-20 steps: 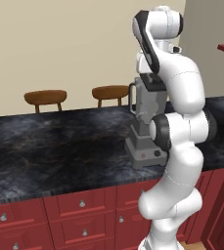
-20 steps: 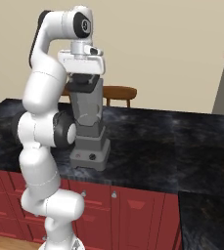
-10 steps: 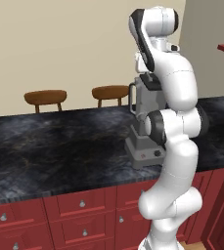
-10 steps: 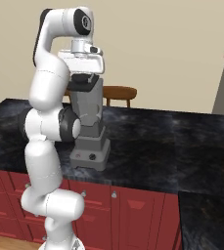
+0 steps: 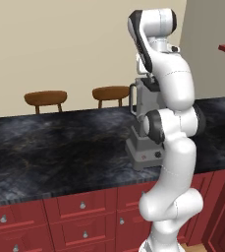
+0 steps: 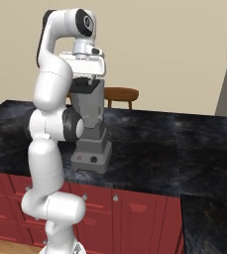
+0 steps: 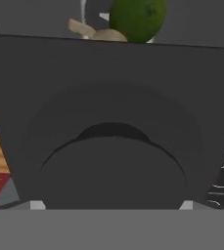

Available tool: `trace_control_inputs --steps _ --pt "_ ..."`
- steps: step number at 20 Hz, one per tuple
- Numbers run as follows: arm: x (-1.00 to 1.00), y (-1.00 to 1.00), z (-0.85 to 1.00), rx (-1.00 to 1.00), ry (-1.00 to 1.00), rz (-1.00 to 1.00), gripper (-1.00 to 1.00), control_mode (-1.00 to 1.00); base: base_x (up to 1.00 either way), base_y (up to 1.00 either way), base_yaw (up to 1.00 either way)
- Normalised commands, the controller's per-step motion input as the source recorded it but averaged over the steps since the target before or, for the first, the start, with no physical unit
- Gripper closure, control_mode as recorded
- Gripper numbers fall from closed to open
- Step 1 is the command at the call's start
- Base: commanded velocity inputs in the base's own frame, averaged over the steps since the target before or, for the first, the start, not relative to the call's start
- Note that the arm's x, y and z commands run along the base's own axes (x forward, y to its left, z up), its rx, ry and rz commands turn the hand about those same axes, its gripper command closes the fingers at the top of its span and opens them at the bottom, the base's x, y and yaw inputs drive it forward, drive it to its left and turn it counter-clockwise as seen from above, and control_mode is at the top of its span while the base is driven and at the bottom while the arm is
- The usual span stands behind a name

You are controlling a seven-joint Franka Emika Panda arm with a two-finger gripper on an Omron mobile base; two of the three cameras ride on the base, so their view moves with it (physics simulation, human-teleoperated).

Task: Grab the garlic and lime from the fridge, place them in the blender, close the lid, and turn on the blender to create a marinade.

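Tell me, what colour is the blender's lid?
Dark grey, almost black; the lid shows best in the hand view.

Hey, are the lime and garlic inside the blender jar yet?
Yes. In the hand view, the lime and garlic lie inside the jar, beyond the lid's edge.

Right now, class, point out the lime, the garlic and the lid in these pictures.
lime (image 7: pixel 137 18), hand view, on its smooth green side, past the lid's far edge.
garlic (image 7: pixel 107 35), hand view, on the pale bulb beside the lime.
lid (image 7: pixel 113 105), hand view, on its flat dark top by the raised centre.
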Motion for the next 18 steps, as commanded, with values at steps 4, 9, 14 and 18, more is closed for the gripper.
trace_control_inputs --steps 4,9,14,18 --pt "0.11 0.0 0.0 0.0 -0.09 0.0 1.0 -1.0 0.0 0.0 0.0" --pt "0.34 0.02 0.0 0.0 -0.15 0.0 1.0 -1.0 0.0 0.0 0.0" --pt "0.42 0.03 0.0 0.0 -0.02 0.0 1.0 -1.0 0.0 0.0 0.0" --pt "0.37 0.05 -0.04 0.0 0.01 0.0 1.0 -1.0 0.0 0.0 0.0"
